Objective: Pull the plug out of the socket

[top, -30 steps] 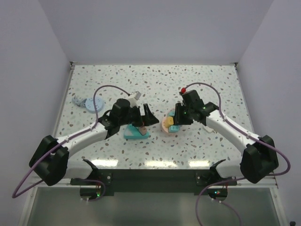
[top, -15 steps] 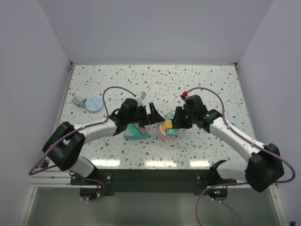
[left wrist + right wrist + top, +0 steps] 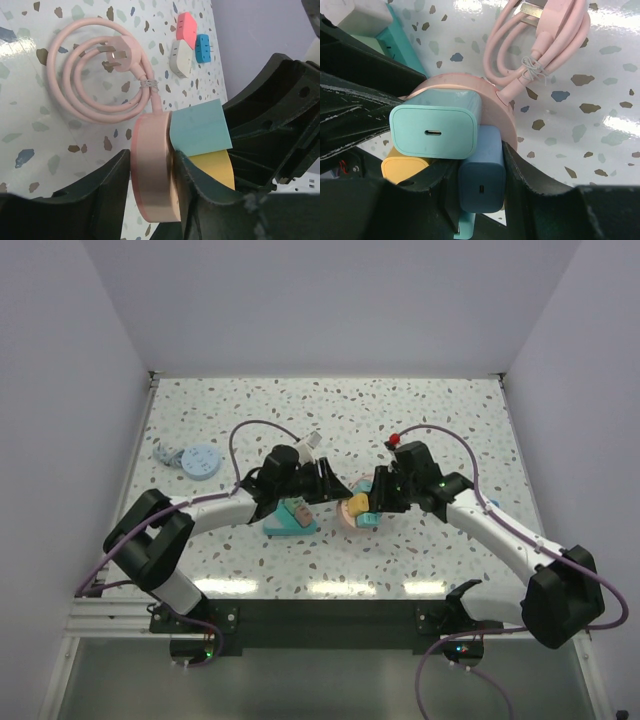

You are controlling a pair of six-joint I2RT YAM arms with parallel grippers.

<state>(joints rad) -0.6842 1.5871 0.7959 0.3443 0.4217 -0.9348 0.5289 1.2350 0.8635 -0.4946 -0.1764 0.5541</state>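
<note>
The socket (image 3: 150, 150) is a round pink disc with a coiled pink cable (image 3: 95, 80). It is tipped up on edge near the table's middle (image 3: 350, 510). Four plugs stick out of its face: two mint (image 3: 436, 131), one yellow (image 3: 402, 170) and one blue (image 3: 481, 160). My left gripper (image 3: 154, 172) is shut on the disc's rim, one finger (image 3: 110, 185) on each flat side. From the other side, my right gripper (image 3: 482, 187) is shut on the blue plug. In the top view the left gripper (image 3: 325, 485) and right gripper (image 3: 378, 495) face each other across the socket.
A teal stand (image 3: 291, 520) with a white adapter sits just left of the socket, under my left arm. Blue discs (image 3: 195, 458) lie at the far left. Loose pink (image 3: 187, 27), blue (image 3: 202, 47) and white (image 3: 180, 57) plugs lie beyond the cable coil.
My left arm has reached right to the socket and its jaws have closed on the disc's rim. The right gripper keeps its grip on the blue plug and has shifted slightly left.
</note>
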